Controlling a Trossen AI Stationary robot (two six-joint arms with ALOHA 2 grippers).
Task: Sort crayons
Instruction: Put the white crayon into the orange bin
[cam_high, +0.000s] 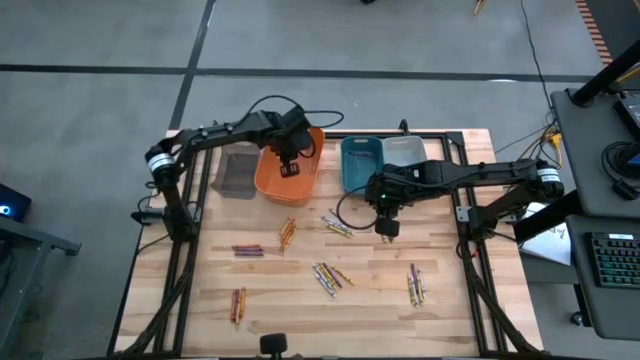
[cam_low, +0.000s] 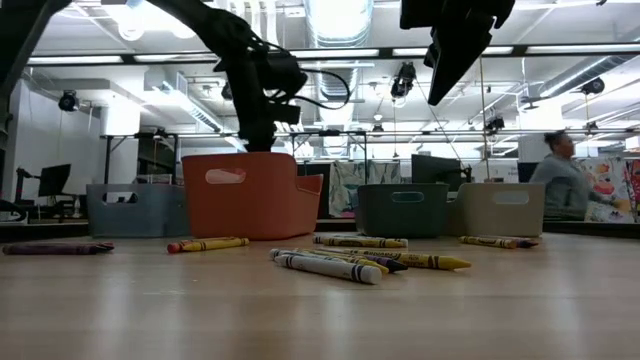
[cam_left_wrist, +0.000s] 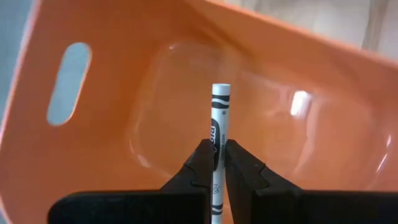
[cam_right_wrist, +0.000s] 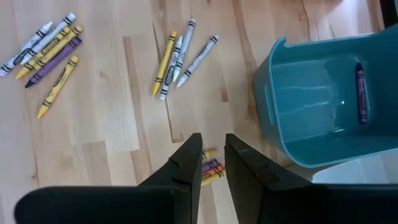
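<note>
High view: left claw (cam_high: 289, 168) hanging over the orange bin (cam_high: 305, 180), right claw (cam_high: 386, 229) above a small cluster of crayons just in front of the teal bin (cam_high: 350, 165); crayons (cam_high: 330, 277) scattered in small clusters across the wood, well apart from one another. Low view: crayons (cam_low: 325, 266) lying flat in front of a row of bins, orange bin (cam_low: 250, 195) nearest, a person far behind on the right. Left wrist view: left claw (cam_left_wrist: 214, 163) clamped on a white crayon (cam_left_wrist: 219, 124), poised above the orange bin's floor (cam_left_wrist: 93, 155). Right wrist view: right claw (cam_right_wrist: 213, 155) slightly apart, holding nothing, crayons (cam_right_wrist: 177, 57) below, one purple crayon (cam_right_wrist: 359, 84) inside the teal bin (cam_right_wrist: 280, 137). Risk, as a guess: white crayon dropped among the wrong colour if orange bin is meant for reds; possible bounce off the sloped wall.
</note>
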